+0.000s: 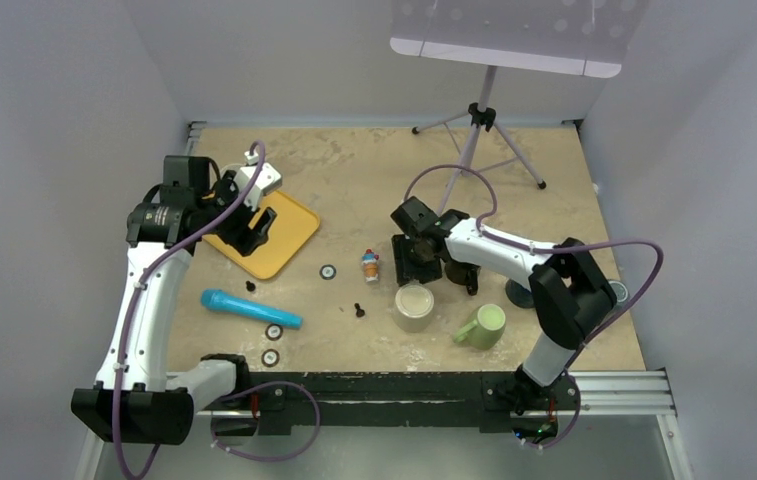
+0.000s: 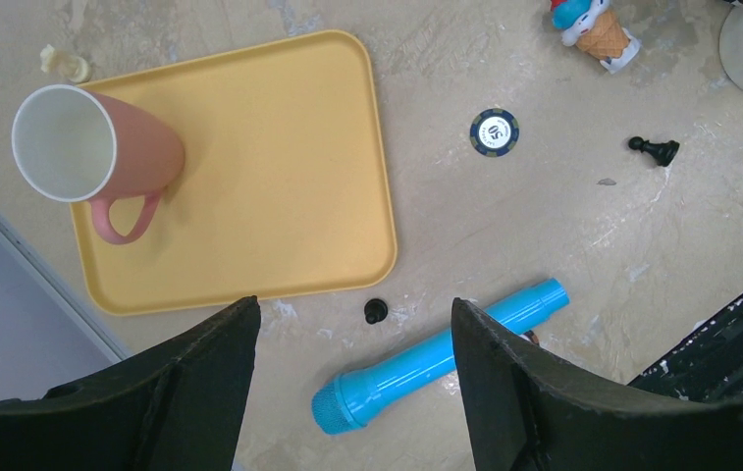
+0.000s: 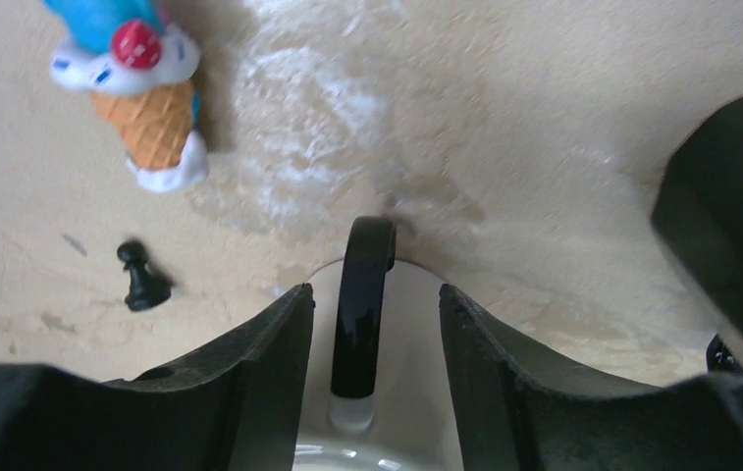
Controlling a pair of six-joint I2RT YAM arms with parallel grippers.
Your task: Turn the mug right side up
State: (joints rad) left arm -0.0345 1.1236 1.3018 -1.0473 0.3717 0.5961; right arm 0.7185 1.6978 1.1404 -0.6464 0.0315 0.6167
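Where right end effector [image 3: 375, 299] straddles it, curved black handle [image 3: 362, 285], glossy mug [image 3: 414, 388].

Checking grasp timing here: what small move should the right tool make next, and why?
Probably close on the black handle of the mug: the right tool straddles it, fingers either side with slight gaps showing, so nothing is clamped yet for the turn.

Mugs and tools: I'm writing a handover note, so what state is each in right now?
grey mug: upside down on the table
pink mug: upright on the yellow tray, empty
green mug: upside down, base showing
right tool: open, astride the grey mug's black handle
left tool: open, holding nothing
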